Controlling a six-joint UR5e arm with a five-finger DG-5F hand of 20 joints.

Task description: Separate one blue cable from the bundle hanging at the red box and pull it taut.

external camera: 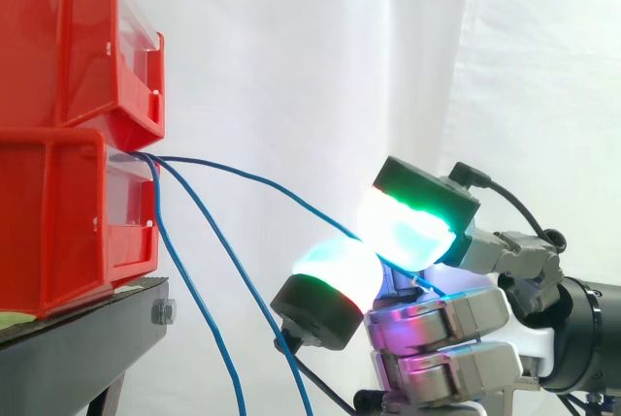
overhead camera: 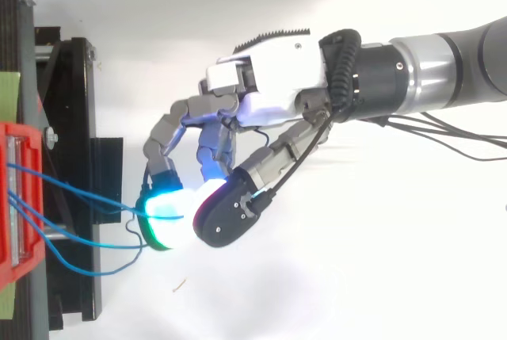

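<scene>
Before the white curtain, side view: two stacked red plastic bins (external camera: 63, 212) on a black metal stand (external camera: 87, 324), at the view's left.
Cable bundle: comes out between the bins; two loose blue cables (external camera: 225, 243) hang down past the stand.
Task item: one thin blue cable (external camera: 291, 198), lifted apart from the rest, runs in a shallow curve from the bins to the robot hand.
Robot hand (external camera: 441, 324): low right, closed in a pinch; its glowing fingertip pads (external camera: 403, 227) press together on the thin blue cable.
From above, top view: robot hand (overhead camera: 269, 90) reaches in from the right, fingers curled, pads (overhead camera: 170, 209) meeting just off the stand (overhead camera: 75, 118).
Cables above: several blue lines leave the red bin (overhead camera: 24, 273); which one is pinched cannot be told here.
Step in hand: judged to be the pull; the cable is separated but not yet straight.
Handling advice: draw straight away from the bins, hold the pinch firm, leave the loose cables hanging.
Surface: plain white surface (overhead camera: 356, 261) below; its kind cannot be told.
Room: white curtain (external camera: 320, 48) behind everything.
</scene>
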